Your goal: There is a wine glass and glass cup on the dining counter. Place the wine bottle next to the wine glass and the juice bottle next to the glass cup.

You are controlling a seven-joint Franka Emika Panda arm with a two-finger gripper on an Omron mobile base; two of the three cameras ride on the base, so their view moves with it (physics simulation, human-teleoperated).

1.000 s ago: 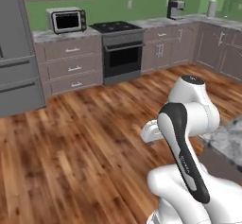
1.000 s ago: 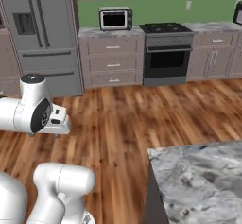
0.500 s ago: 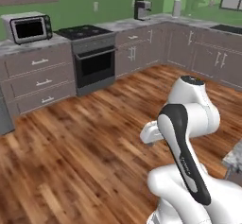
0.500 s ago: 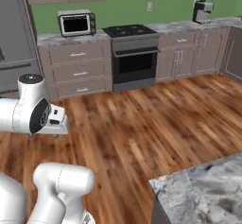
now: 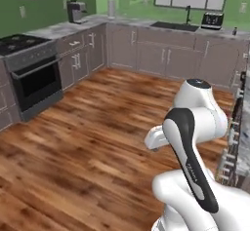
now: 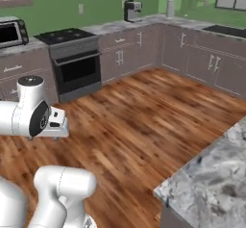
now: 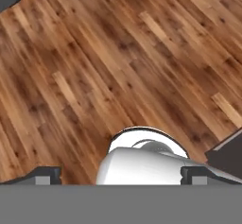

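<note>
The two finger tips [image 7: 47, 175] sit far apart at the bottom of the hand view, so the gripper [image 7: 123, 176] is wide open and holds nothing. Under it there is just the brown wood floor [image 7: 118, 62]. The hand is tucked in close to the white arm [image 5: 190, 142], up above the floor. Around the arm is the kitchen: a black oven [image 6: 77, 70] on the left, brown cabinets [image 5: 166, 54] along the far wall, a coffee machine [image 6: 130, 10] on the worktop, and a dark sink [image 5: 176, 26] under the window. A corner of the dining counter [image 6: 211, 179], with its grey and white stone top, pokes in at the lower right of the right base view. I can't spot the wine bottle, the juice bottle, the wine glass or the cup on the part of it that shows. I think the robot is at the very first step, looking for a bottle to pick up, and no bottle has been placed yet. Next, the base needs to face a bottle, then the open hand must reach out around it and close.
</note>
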